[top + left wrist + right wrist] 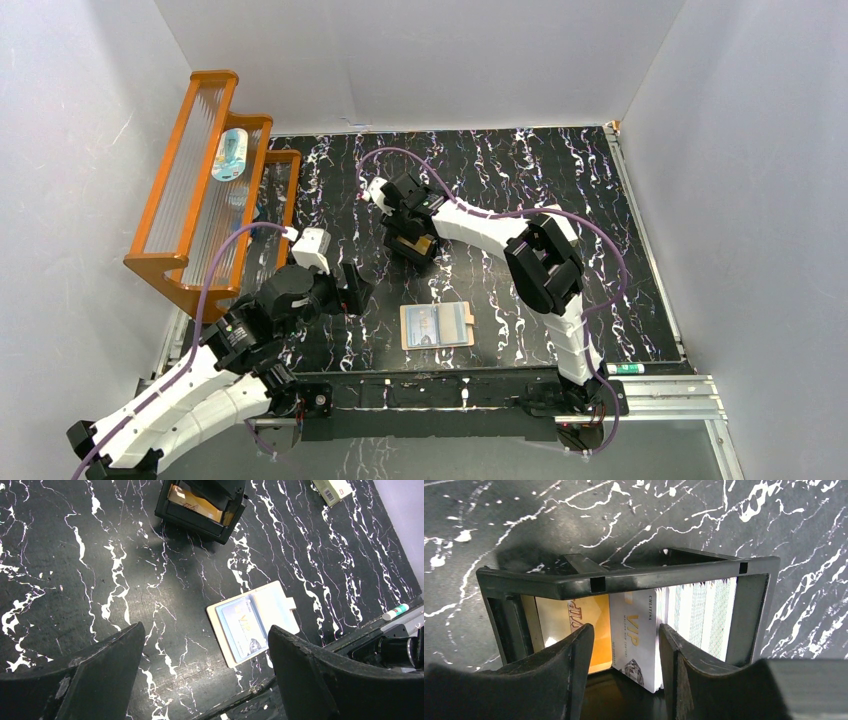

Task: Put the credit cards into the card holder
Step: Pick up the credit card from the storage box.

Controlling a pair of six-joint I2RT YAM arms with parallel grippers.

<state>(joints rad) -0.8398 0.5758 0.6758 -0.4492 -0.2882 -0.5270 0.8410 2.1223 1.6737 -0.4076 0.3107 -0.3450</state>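
Note:
The tan card holder (436,325) lies open and flat near the front edge, a bluish VIP card (242,627) in its clear sleeve. More credit cards stand in a black tray (624,577): an orange one (559,620), a white VIP card (636,630) and a whitish stack (699,615). My right gripper (624,630) reaches down into the tray (412,248), open, its fingers straddling the white VIP card; the left finger stands clear of it. My left gripper (206,630) hovers wide open and empty above the table, left of the card holder (252,622).
An orange wooden rack (200,190) with a blue-white item (230,155) stands at the back left. A pale box lies right of the tray. A small white tube (625,369) rests at the front right rail. White walls close in three sides.

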